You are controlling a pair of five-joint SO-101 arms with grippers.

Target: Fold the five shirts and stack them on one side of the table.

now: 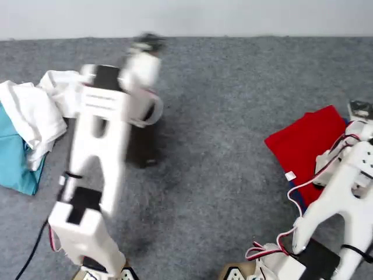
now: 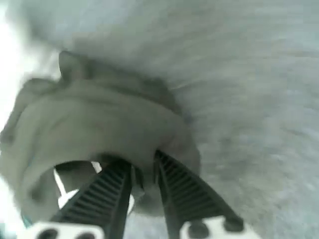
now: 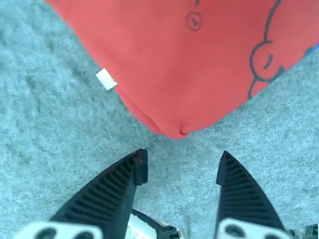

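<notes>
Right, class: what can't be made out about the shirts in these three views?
High view: the teal fabric shirt is cut off by the edge and partly covered by crumpled white shirts.
High view: the left arm hides part of the dark brown shirt.
Left wrist view: which part of the dark brown shirt the left pincer grips is unclear.

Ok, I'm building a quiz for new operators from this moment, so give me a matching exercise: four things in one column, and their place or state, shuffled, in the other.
Things:
1 red shirt
2 teal shirt
3 left gripper
4 right gripper

States:
A open above the bare grey table
B shut on dark brown shirt
C at the table's left edge, partly covered
D folded, at the table's right side

Pairs: 1-D; 2-C; 3-B; 4-A
</notes>
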